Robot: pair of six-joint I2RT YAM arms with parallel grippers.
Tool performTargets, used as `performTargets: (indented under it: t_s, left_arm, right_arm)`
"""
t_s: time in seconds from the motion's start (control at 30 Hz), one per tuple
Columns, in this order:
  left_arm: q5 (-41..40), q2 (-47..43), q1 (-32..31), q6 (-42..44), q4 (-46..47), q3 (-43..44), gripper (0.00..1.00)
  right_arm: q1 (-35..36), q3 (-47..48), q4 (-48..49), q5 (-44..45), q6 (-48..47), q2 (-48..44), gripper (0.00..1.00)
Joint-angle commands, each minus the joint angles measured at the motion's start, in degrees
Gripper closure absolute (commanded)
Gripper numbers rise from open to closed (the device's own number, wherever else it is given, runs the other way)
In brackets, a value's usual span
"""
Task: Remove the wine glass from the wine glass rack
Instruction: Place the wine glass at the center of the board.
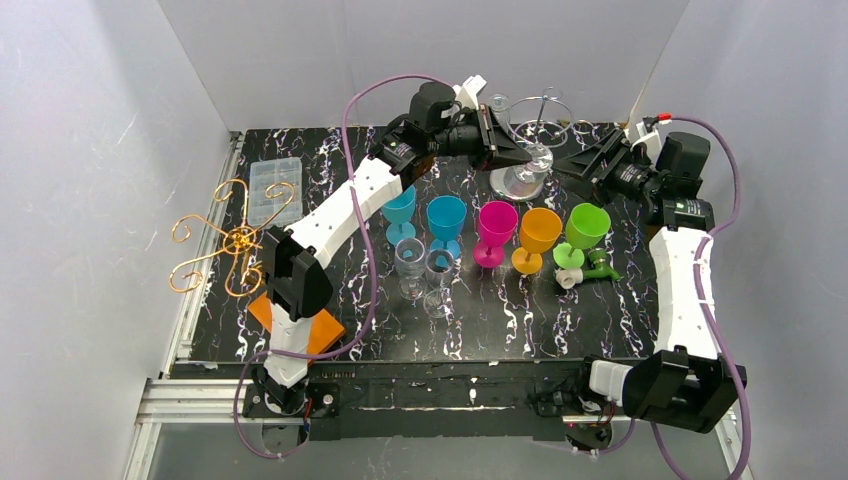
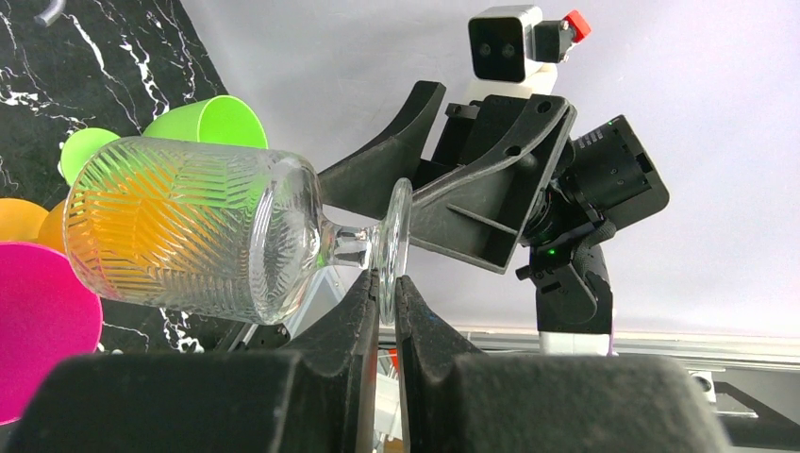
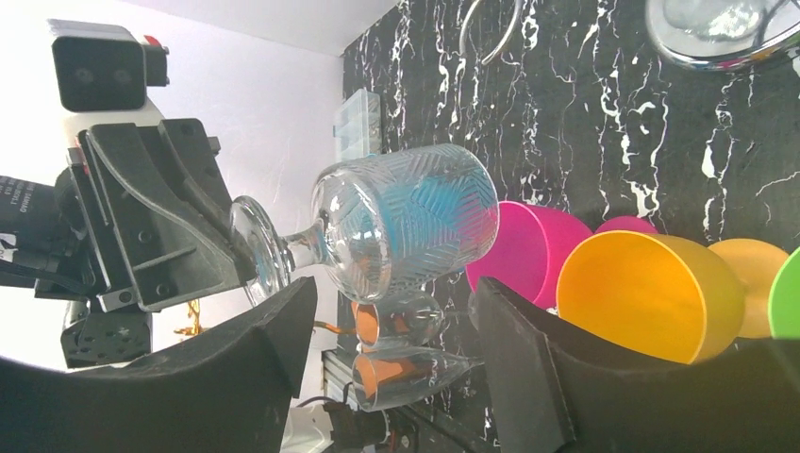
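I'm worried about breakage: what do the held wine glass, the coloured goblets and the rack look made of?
Wine glass: clear glass, likely; see-through, cut herringbone pattern, bright glints. Coloured goblets: probably plastic; opaque, even matte colour. Rack: metal, chrome-like; mirror-bright base.

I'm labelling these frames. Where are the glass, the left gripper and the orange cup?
glass (image 2: 189, 226), left wrist view, on its ribbed bowl.
left gripper (image 2: 387, 288), left wrist view, between its fingertips at the glass's foot.
orange cup (image 3: 651, 293), right wrist view, inside its bowl.
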Motion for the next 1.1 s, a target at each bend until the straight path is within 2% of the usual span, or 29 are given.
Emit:
performTargets:
  t_s: [0.0,0.07,0.2,0.4,0.73,0.87,1.07]
  left_arm:
    - [0.16,-6.39,0.58,-2.37,7.28,-0.92,1.00]
    - [-0.26,-7.05,0.68,-3.30,8.32,-1.65,1.00]
    - [-1.67,-8.20,1.13,-8.46,12.43,-3.85,1.00]
    - [-5.32,-8.17,1.85,-13.68,13.11,-1.73,1.00]
    - [-9.60,-6.47,2.43,-23.96,17.58,1.54,1.00]
    - [-10.59,-6.64,2.48,-25.86,18.05,2.02,1.00]
    - [-11.57,-7.47,2.46,-28.72,20.33,0.58,1.00]
  right_arm:
    - [-1.01,0.80,2.21,-0.45,0.57,0.47,0.28]
    - [-1.12,0.28,4.52,-1.05,1.52,0.90,0.27]
    - [-1.22,-1.64,11.37,-1.83,5.35,1.24,0.18]
    - [-1.40,-8.02,30.71,-3.95,17.03,1.49,0.05]
    - [-1.40,-16.07,62.78,-1.72,39.32,3.44,0.03]
    - [-1.40,-16.59,67.99,-0.72,42.64,4.37,0.03]
    - [-1.40,-17.28,69.04,-0.46,43.25,4.42,0.04]
